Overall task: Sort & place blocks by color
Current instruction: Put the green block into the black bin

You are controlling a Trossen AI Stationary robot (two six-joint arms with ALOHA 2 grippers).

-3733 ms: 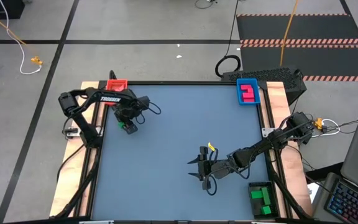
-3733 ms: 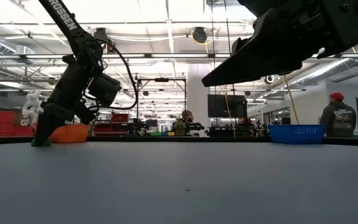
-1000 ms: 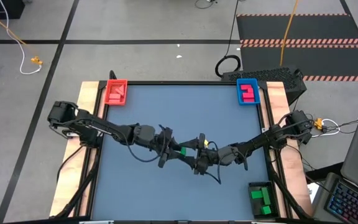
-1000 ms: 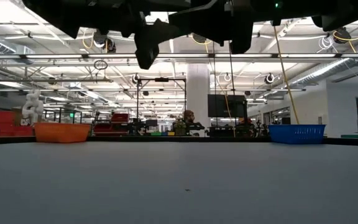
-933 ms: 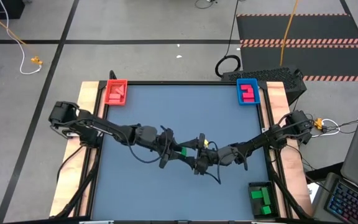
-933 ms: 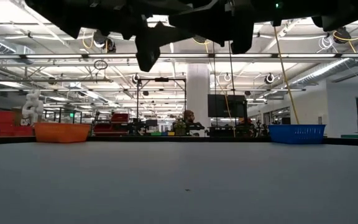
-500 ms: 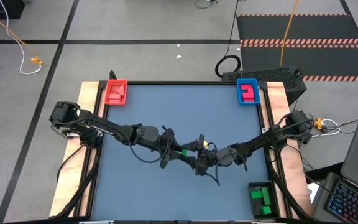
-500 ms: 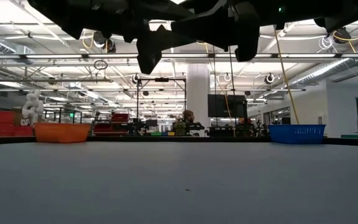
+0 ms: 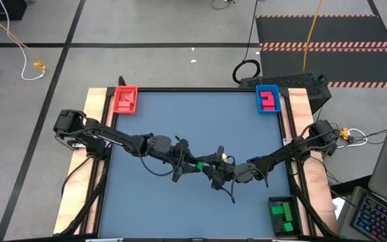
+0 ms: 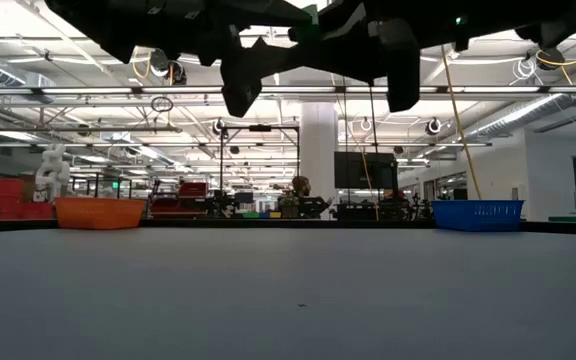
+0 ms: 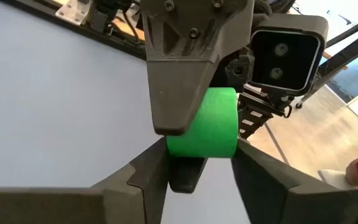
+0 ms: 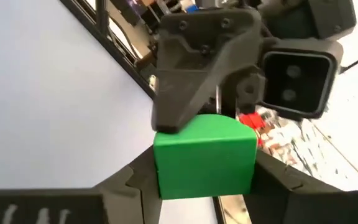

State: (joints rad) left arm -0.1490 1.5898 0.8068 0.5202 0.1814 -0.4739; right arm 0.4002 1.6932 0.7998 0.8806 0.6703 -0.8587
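1. Green block [image 9: 198, 166]: mid-air over table centre, in handover.
2. Left gripper [image 11: 199, 163]: fingers clamped on block.
3. Right gripper [image 12: 205, 167]: fingers closed around block.
4. Next, likely: left releases; right carries it to the green tray [image 9: 294, 213].

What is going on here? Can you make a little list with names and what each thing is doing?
left gripper: shut on the green block, above mid-table
right gripper: shut on the same block from the other side
green block: held between both grippers, off the table
red tray: far left corner, red blocks inside
blue tray: far right corner, pink blocks inside
dark tray: near right corner, green blocks inside
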